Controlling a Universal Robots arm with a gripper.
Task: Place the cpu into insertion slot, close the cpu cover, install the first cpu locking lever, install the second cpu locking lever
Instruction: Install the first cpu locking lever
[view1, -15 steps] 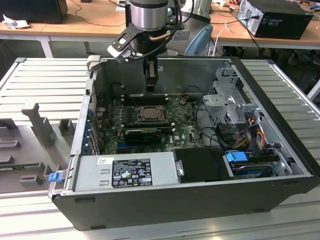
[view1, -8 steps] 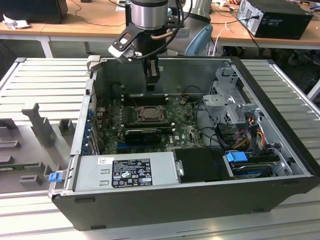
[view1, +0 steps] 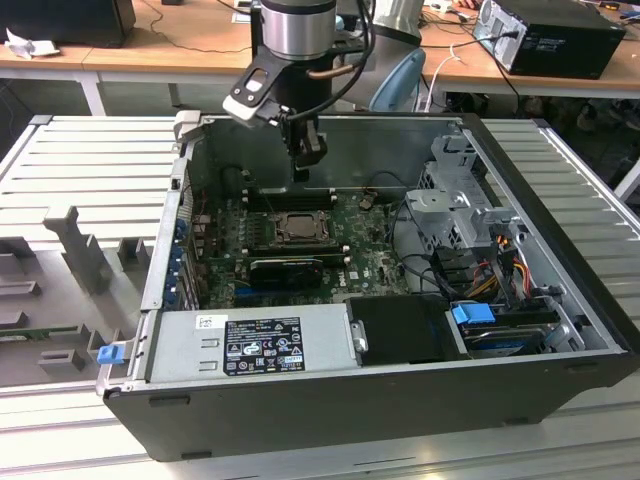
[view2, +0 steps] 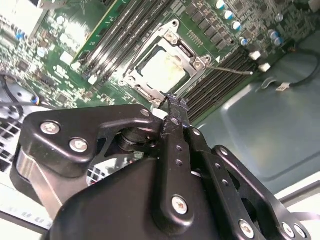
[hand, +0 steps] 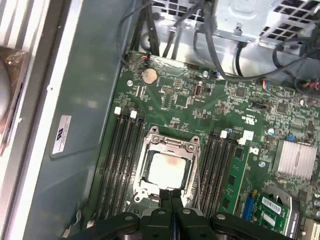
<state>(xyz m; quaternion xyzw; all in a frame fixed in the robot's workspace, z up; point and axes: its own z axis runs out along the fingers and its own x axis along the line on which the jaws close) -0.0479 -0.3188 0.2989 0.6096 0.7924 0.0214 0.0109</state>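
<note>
Silvery-grey square cpu (hand: 167, 167): within window of dull silver metal cpu cover (hand: 172, 143), between long black memory slots (hand: 122, 155), on green board (hand: 185, 100).

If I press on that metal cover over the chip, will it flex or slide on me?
The cover is a thin plate with a big window, so it probably flexes a little. It lies flat around the chip, framed by the socket, so it likely won't slide. Its bare metal may be slippery under the shut gripper.
</note>
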